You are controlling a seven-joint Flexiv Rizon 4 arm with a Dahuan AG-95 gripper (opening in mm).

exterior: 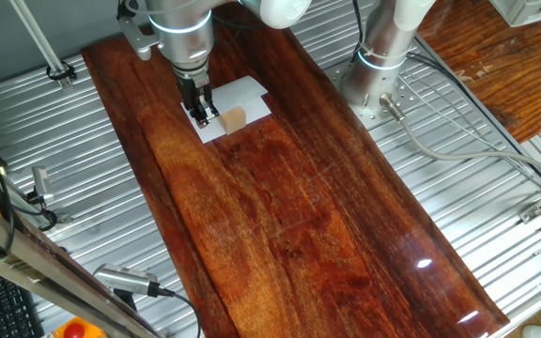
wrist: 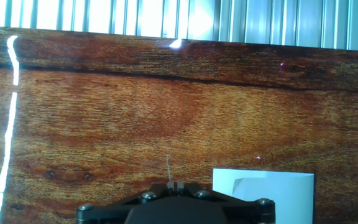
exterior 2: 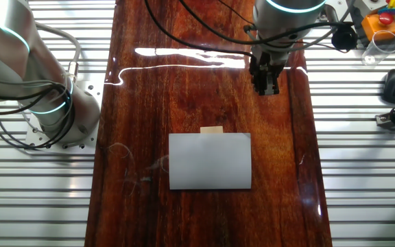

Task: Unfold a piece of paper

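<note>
The piece of paper (exterior 2: 210,160) lies folded on the wooden table (exterior 2: 204,89), 1 edge propped on a small tan block (exterior 2: 211,130), likely for grabbing. The gripper (exterior 2: 267,88) hovers nearby; its jaws are closed.

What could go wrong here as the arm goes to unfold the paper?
The small tan block sits at the edge of the piece of paper, so a flap could catch on it or knock it away. The sheet lies folded on the glossy wooden board, so the gripper may slide it rather than lift an edge.
</note>
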